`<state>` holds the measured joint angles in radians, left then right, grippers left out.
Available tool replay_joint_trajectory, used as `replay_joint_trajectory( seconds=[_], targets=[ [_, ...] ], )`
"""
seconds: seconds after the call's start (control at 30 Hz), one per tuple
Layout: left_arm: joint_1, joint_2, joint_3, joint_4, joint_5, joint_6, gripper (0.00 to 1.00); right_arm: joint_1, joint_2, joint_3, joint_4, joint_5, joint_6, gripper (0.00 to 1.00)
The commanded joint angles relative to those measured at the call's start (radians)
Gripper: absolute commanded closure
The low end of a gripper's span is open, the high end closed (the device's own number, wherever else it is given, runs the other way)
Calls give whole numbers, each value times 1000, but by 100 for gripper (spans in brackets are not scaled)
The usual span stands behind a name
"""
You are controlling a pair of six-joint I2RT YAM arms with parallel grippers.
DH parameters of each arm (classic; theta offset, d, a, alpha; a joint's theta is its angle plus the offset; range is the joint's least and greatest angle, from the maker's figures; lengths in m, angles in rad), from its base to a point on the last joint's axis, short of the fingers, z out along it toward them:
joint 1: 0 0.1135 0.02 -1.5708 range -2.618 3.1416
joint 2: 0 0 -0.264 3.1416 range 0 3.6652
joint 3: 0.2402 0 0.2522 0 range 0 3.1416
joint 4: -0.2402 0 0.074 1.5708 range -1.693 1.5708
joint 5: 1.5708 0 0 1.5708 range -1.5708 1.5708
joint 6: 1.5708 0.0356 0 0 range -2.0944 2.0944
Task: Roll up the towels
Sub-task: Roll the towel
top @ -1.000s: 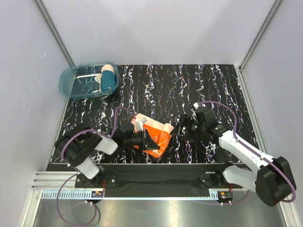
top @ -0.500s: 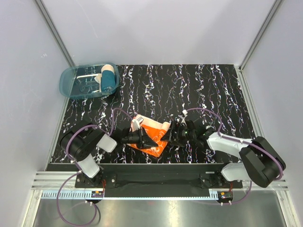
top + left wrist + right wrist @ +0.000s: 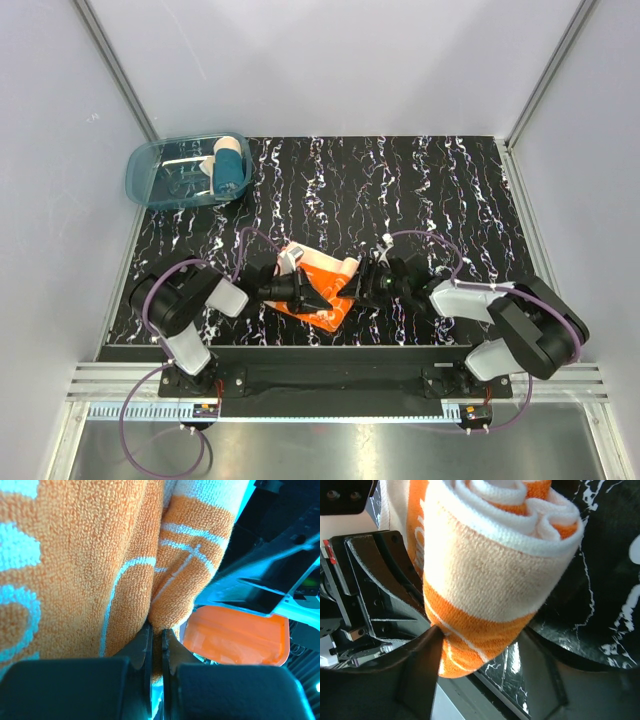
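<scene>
An orange and white towel [image 3: 326, 278] lies partly rolled on the black marbled table near the front edge. My left gripper [image 3: 316, 300] is at its left side. In the left wrist view it [image 3: 156, 634] is shut on a fold of the orange towel [image 3: 75, 555]. My right gripper [image 3: 352, 289] is at the towel's right end. In the right wrist view it [image 3: 485, 636] is open around the end of the towel roll [image 3: 490, 555]. Its left finger [image 3: 427, 650] touches the roll and the other finger is right against its other side.
A clear blue bin [image 3: 150, 178] stands at the back left corner with a teal rolled towel [image 3: 229, 176] and a beige one [image 3: 229, 149] in it. Grey walls close the table on three sides. The arm bases sit at the front edge.
My right gripper has moved left across the table up to the right end of the towel. My left gripper has stayed shut on the towel, almost still.
</scene>
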<state>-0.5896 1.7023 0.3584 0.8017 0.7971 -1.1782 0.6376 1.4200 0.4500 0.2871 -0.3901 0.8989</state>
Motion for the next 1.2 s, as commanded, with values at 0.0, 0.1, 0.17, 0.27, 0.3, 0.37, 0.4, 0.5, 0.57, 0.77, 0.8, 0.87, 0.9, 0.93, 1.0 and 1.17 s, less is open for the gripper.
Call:
replay_joint_trajectory(
  seconds=[0.0,0.1,0.17,0.27,0.3,0.37,0.4,0.5,0.57,0.77,0.8,0.87,0.9,0.93,1.0,1.17],
  targets=[
    [8,23,20,-59,-9,43,96,23,37,10,81,17,12,35],
    [8,5,33,-94,-13,57,92,28,51,13,80,23,15,53],
    [7,-15,46,-184,-38,103,88,30,48,18,48,30,11,61],
    [7,-79,85,-370,-94,205,79,30,39,41,-38,49,-8,66],
    [5,-122,96,-422,-114,234,75,30,37,49,-64,54,-15,67],
    [4,-165,134,-568,-174,323,66,30,23,78,-144,68,-32,69],
    [2,-202,149,-613,-193,350,64,30,22,87,-170,69,-38,69],
    [-12,-274,198,-758,-266,461,58,31,28,130,-264,73,-58,70],
    [-32,-309,238,-856,-335,497,55,34,34,162,-339,76,-74,72],
    [-140,-421,332,-1028,-568,600,52,63,40,236,-469,108,-94,73],
    [-162,-443,359,-1044,-605,620,52,68,43,246,-486,114,-94,73],
    [-240,-460,385,-1079,-718,643,51,80,45,282,-534,126,-97,73],
    [-266,-467,408,-1088,-754,663,50,83,48,292,-551,131,-97,74],
    [-321,-469,421,-1099,-788,672,49,86,51,315,-566,138,-98,73],
    [-374,-471,435,-1112,-890,699,48,94,60,341,-617,146,-100,73],
    [-524,-434,487,-1122,-1041,727,46,102,100,411,-701,152,-106,74]
  ],
)
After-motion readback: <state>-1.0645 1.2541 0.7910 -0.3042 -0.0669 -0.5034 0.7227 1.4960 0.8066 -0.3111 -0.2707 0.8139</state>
